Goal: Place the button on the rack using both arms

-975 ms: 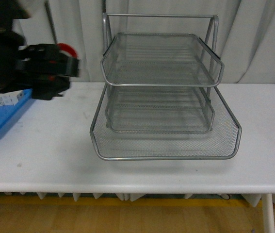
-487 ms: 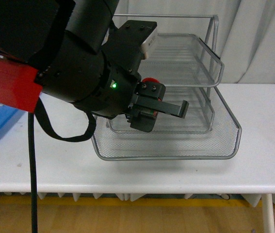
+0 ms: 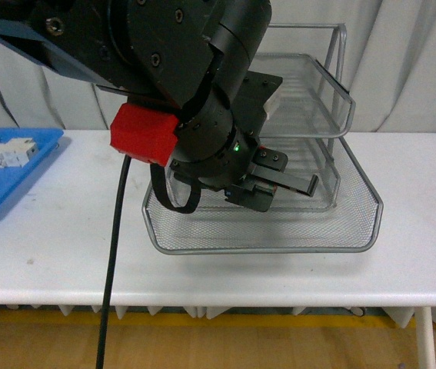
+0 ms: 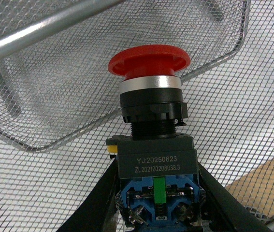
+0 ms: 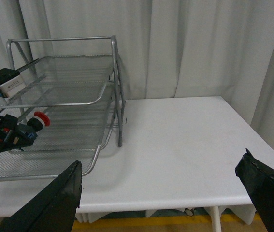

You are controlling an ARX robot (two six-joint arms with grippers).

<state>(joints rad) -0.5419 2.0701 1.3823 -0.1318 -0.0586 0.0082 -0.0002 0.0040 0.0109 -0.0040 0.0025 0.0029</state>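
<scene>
1. White curtains (image 5: 199, 48) are hung behind a white table (image 3: 56, 246), on which everything is set.
2. A silver wire rack (image 3: 344, 104) with three stacked mesh trays is placed at the middle of the table. Its lowest tray is set furthest toward the front edge.
3. Much of the rack's left side is hidden in the front view by the left arm, which is stretched across it. A red block (image 3: 144, 134) is fixed to the arm, and a black cable (image 3: 114, 261) is hung from it down past the table edge.
4. The button (image 4: 151, 125) is clamped in the left gripper (image 3: 287, 184). Its black-and-blue body is pinched between the two fingers (image 4: 98, 203), while the red cap and silver collar are left free beyond them.
5. The button is held over the mesh of the lowest tray, with its cap pointed toward the front rim of the middle tray. Whether the mesh is touched cannot be told.
6. The right gripper (image 5: 156, 198) is seen well apart from the rack, on its right side. Its fingers (image 5: 47, 203) are spread wide and nothing is held between them.
7. A blue tray (image 3: 2, 192) is laid at the table's left edge, well apart from the rack, and a white block (image 3: 11, 154) is laid in it.
</scene>
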